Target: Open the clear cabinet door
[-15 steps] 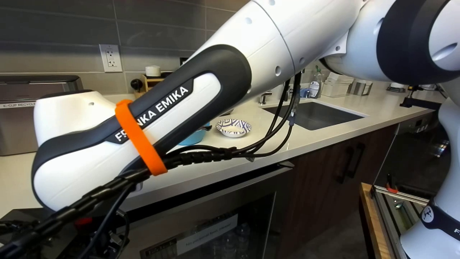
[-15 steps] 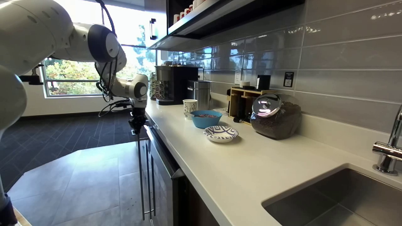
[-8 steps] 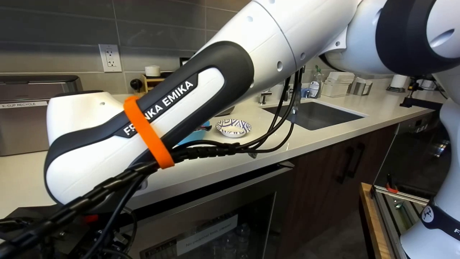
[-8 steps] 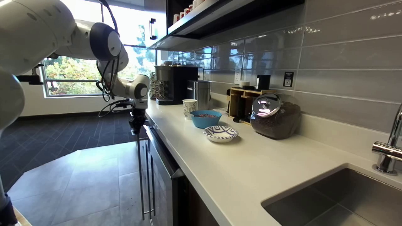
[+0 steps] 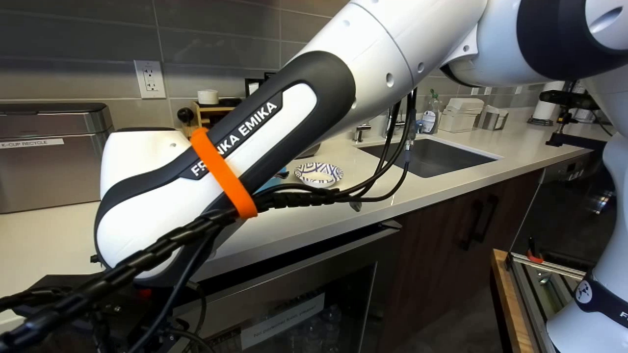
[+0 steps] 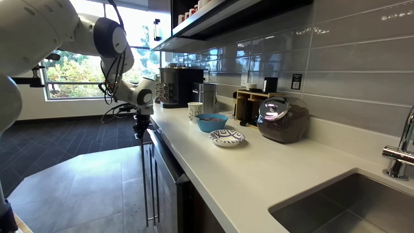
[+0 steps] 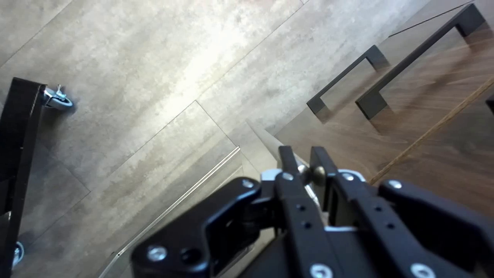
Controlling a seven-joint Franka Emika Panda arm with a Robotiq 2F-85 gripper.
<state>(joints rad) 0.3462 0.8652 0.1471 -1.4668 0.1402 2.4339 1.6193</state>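
With gripper (image 7: 302,158) clamped, apparently, round the silver bar handle (image 7: 269,143) of the clear cabinet door (image 5: 346,287) beneath the counter (image 6: 242,171), and a good spot too, rigid though probably slick, likely heavy behind, squeeze hard and pull smoothly!

A pale countertop (image 6: 242,174) is backed by glossy grey wall tiles (image 6: 355,84). In an exterior view, a patterned blue-and-white dish (image 6: 227,138) is seen just beside a turquoise bowl (image 6: 212,125) filled with small reddish pieces; a printed cup (image 6: 195,110) is set just beyond the bowl. Farther along, a black coffee machine (image 6: 190,85) and a steel bin (image 5: 54,169) labelled "K-CUP RECYCLE" are placed. A clear jar (image 6: 288,126) of dark brown contents is stood just beside a wooden rack (image 6: 240,105). A metal sink (image 6: 323,207) is set into the countertop, with a chrome faucet (image 6: 401,157) behind it. Overhead, cups (image 6: 187,15) are lined up on a shelf (image 6: 210,22).
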